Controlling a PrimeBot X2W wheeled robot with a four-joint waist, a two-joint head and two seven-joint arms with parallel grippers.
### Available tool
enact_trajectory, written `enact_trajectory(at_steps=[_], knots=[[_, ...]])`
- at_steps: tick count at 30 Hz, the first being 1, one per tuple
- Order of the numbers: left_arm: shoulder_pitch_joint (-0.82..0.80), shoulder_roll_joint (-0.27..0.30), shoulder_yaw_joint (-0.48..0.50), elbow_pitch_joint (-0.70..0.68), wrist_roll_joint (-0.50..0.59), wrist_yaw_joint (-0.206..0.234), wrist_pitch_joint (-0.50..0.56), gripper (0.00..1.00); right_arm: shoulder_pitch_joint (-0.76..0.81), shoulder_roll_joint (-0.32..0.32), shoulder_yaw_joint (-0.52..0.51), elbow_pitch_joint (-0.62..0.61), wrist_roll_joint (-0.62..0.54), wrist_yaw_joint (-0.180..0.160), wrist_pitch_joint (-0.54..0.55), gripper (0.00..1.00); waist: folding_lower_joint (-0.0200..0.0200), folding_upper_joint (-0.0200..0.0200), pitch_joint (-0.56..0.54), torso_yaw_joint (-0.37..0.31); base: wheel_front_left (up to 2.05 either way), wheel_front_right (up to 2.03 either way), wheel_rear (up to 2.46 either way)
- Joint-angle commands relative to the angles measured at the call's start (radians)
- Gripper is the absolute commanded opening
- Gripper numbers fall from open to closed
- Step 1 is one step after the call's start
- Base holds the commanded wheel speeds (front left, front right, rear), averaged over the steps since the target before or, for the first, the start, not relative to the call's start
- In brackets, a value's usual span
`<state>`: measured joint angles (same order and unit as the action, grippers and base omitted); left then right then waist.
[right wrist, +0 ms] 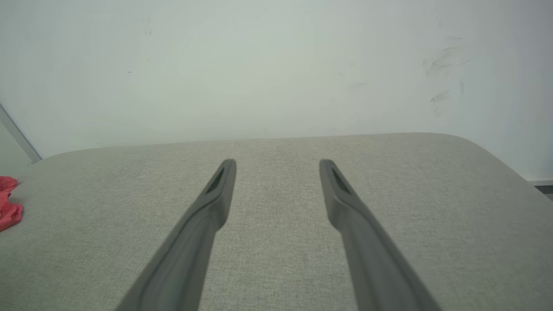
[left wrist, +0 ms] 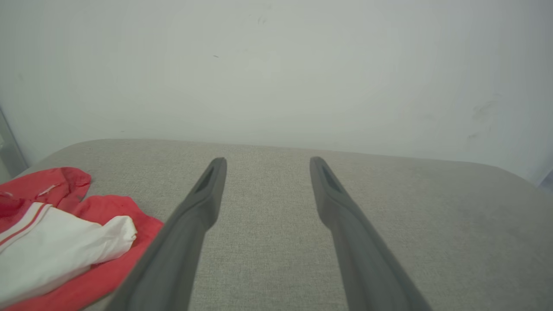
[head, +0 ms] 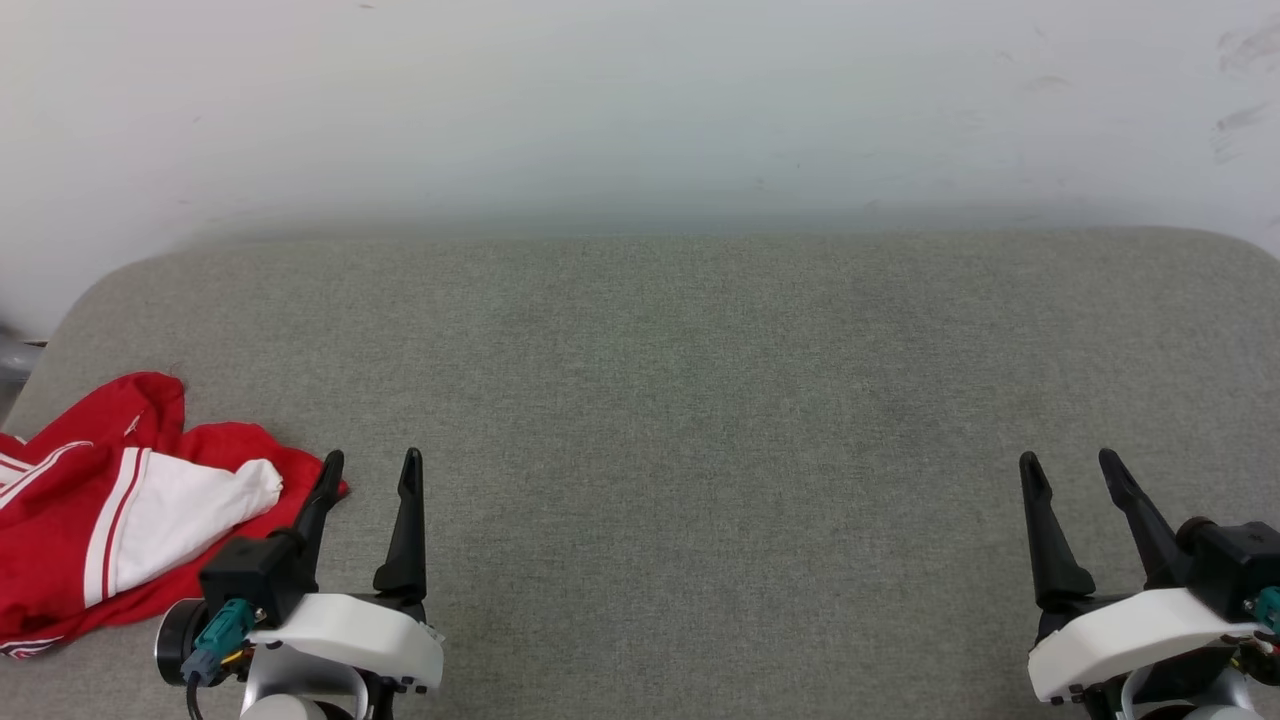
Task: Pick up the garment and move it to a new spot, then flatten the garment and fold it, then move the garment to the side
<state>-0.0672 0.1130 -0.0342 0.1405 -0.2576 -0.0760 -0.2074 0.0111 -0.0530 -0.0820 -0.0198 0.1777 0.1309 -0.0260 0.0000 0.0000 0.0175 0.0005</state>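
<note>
Garment heaped beside our left gripper; both grippers empty

We count one garment, a red shirt lying crumpled on the grey padded surface. One white sleeve is folded across the top of the heap, with red-and-white striped trim along its seam. The heap sits just to the outer side of our left gripper. In the head view its nearest red edge lies right by that gripper's outer finger, and we cannot tell whether the two touch.

We have two grippers, each with two dark fingers, and both have their fingers spread wide with nothing between them. Our right gripper is well apart from the garment. In the right wrist view only a small red scrap shows, far to that gripper's left.

Ahead of both sets of fingertips is bare grey fabric, and beyond it a pale scuffed wall.
</note>
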Motion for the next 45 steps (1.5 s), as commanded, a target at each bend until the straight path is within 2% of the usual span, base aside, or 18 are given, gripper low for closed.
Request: enact_trajectory(at_steps=[1,12,19,28,41,45], knots=[[-0.007,0.001,-0.002,-0.004,0.017,-0.001,-0.01,1.0,0.001,0.003,-0.001,-0.012,-0.021,0.0,-0.005,1.0,0.0,0.0,0.0,0.0,0.0,0.0,0.0],[-0.014,-0.005,0.0,0.011,0.08,-0.02,-0.03,1.0,0.0,0.003,-0.005,-0.006,-0.065,0.0,-0.025,1.0,0.0,0.0,0.0,0.003,0.0,0.0,0.0],[-0.02,-0.012,0.009,0.026,0.105,-0.03,-0.044,1.0,0.01,0.004,0.0,-0.014,-0.094,0.0,-0.039,1.0,0.0,0.0,-0.002,0.049,0.0,0.0,0.0],[-0.031,-0.017,0.029,0.048,0.153,-0.037,-0.06,1.0,0.022,0.004,0.032,-0.029,-0.144,0.0,-0.046,1.0,0.0,0.0,-0.005,0.19,0.0,0.0,0.0],[-0.028,-0.035,0.09,0.054,0.131,-0.039,-0.058,1.0,-0.024,0.003,0.083,-0.022,-0.126,0.0,-0.037,1.0,0.0,0.0,0.006,0.411,0.0,0.0,0.0],[-0.022,-0.039,0.099,0.057,0.13,-0.041,-0.058,1.0,-0.029,0.003,0.091,-0.02,-0.129,0.0,-0.034,1.0,0.0,0.0,0.008,0.461,0.0,0.0,0.0]])
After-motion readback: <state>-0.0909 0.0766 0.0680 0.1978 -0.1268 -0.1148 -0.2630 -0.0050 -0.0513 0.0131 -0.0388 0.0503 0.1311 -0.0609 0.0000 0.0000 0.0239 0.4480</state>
